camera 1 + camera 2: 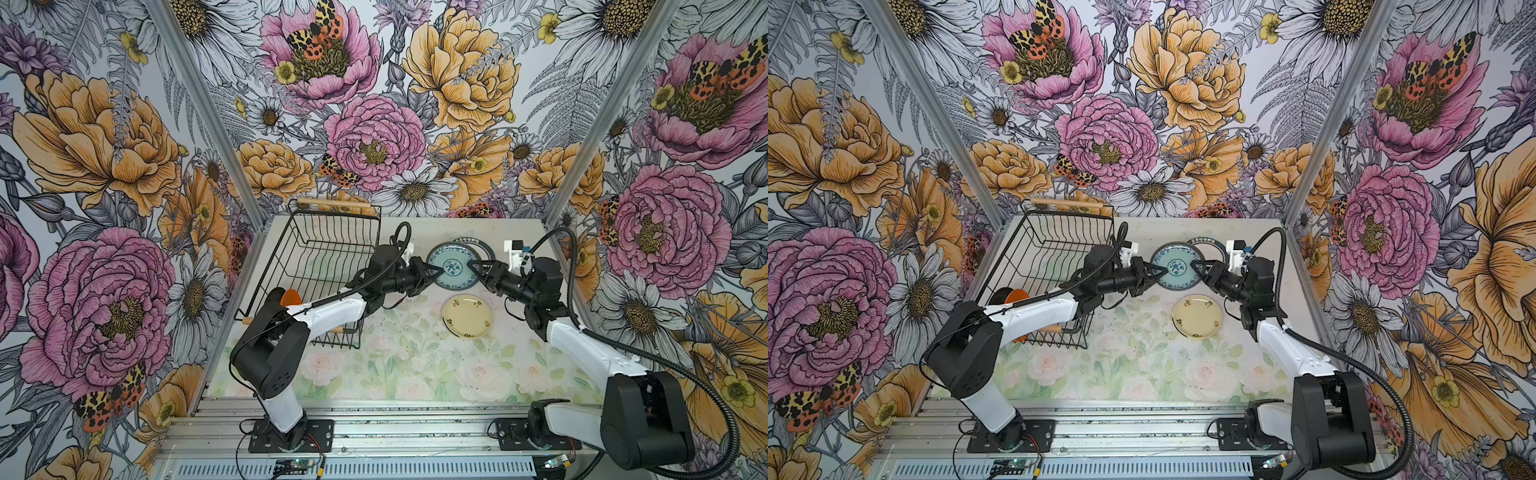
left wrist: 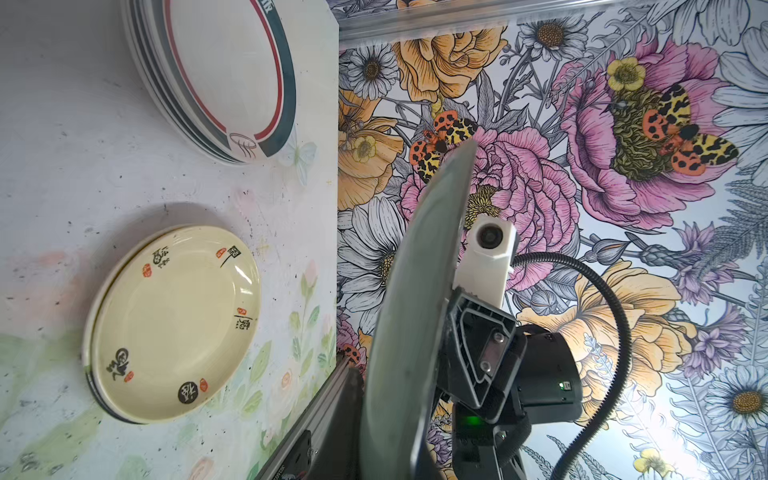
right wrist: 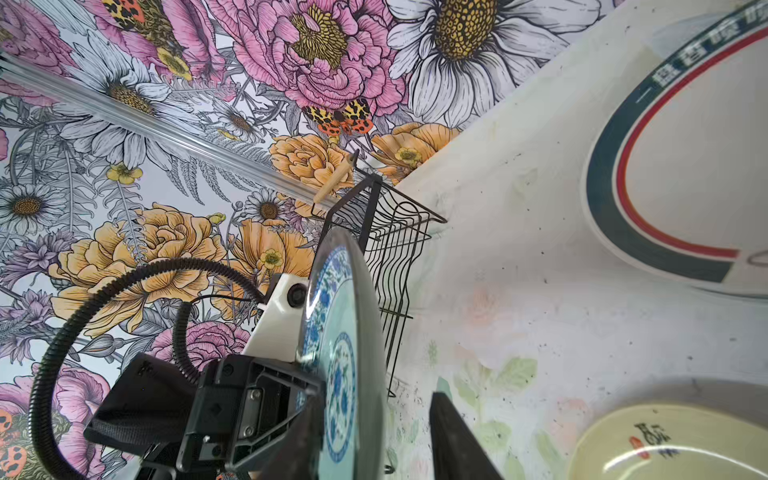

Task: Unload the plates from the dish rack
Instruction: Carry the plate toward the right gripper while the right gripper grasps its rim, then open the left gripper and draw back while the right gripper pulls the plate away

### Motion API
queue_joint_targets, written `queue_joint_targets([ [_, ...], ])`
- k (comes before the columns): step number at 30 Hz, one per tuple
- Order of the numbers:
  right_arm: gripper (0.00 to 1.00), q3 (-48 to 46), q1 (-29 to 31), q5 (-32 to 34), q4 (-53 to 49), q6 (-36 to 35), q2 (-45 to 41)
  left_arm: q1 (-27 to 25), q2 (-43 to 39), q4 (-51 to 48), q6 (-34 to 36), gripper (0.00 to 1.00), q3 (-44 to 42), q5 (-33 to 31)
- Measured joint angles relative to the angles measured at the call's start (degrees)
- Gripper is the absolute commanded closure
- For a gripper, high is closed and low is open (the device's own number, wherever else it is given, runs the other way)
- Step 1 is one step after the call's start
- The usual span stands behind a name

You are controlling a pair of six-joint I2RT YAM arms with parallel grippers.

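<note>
A teal-patterned plate hangs roughly level above the table, between both arms. My left gripper is shut on its left rim. My right gripper straddles the opposite rim; one finger lies against the patterned face, the other finger stands clear of the plate's back, so it is open. The black wire dish rack stands at the back left. An orange plate stands in its near end, partly hidden by my left arm.
A cream plate lies flat on the table below the held plate. White plates with dark rims are stacked behind it. Walls close in on three sides.
</note>
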Motion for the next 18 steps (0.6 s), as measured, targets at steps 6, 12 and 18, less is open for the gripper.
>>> queue_joint_targets([
  [6, 0.74, 0.00, 0.04, -1.68, 5.84, 2.62, 2.10, 0.00, 0.00, 0.70, -0.50, 1.00, 0.00, 0.26],
  [12, 0.87, 0.09, 0.11, -2.01, 8.52, 7.06, 4.26, -0.02, 0.55, 1.05, 2.56, 1.00, 0.09, -0.09],
  [18, 1.00, 0.09, 0.11, -1.79, 8.81, 7.80, 5.03, -0.02, 1.03, 0.92, 3.63, 0.96, 0.39, -0.15],
])
